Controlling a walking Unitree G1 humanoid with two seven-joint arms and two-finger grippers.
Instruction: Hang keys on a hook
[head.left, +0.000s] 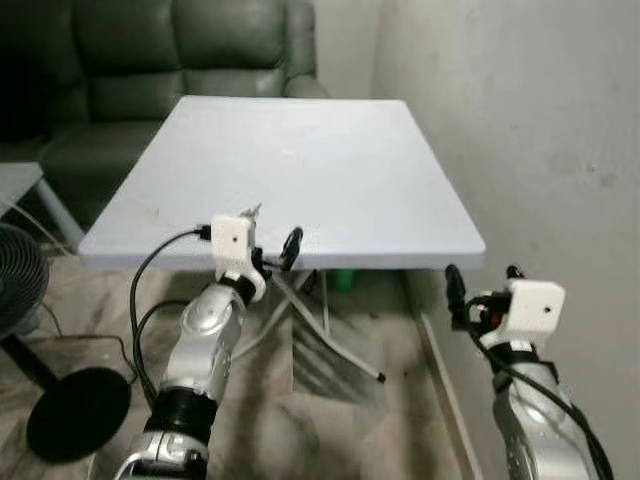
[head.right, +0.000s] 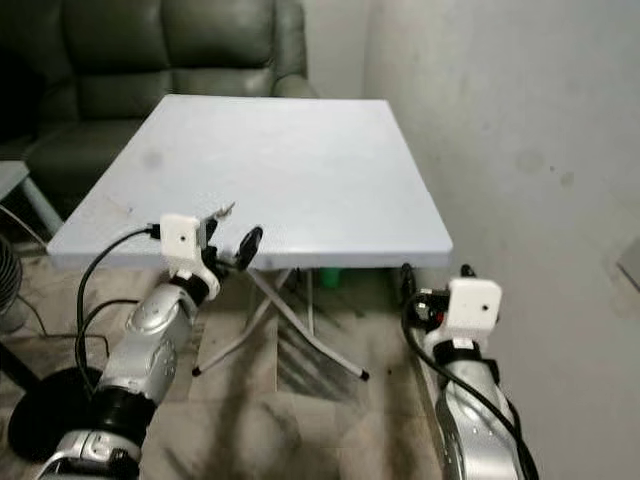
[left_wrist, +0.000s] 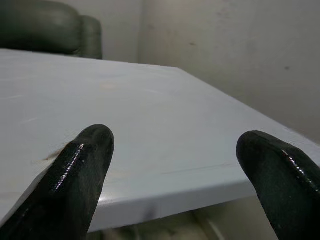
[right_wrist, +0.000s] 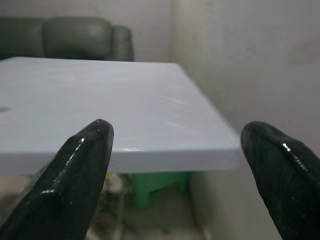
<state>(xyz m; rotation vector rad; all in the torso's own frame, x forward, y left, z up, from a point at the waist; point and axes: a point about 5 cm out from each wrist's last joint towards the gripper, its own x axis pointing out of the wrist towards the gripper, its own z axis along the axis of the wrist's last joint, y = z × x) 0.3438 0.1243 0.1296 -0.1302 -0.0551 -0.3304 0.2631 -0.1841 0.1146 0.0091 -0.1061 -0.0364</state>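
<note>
A pale blue-grey folding table (head.left: 300, 150) stands before me, its top bare apart from a small silvery thing (head.left: 250, 211) at the front edge; I cannot tell if this is the keys. My left gripper (head.left: 275, 238) is raised to that front edge, right beside the silvery thing, with its fingers open. The left wrist view looks across the tabletop (left_wrist: 150, 115) between two spread black fingertips (left_wrist: 92, 145) with nothing between them. My right gripper (head.left: 483, 276) hangs open, lower, off the table's front right corner, close to the wall.
A plastered wall (head.left: 520, 120) runs along the table's right side. A dark green sofa (head.left: 150, 50) stands behind the table. A fan (head.left: 20, 280) with a round black base (head.left: 75, 410) is on the left floor. Crossed metal legs (head.left: 310, 320) and a green object (head.left: 343, 280) sit under the table.
</note>
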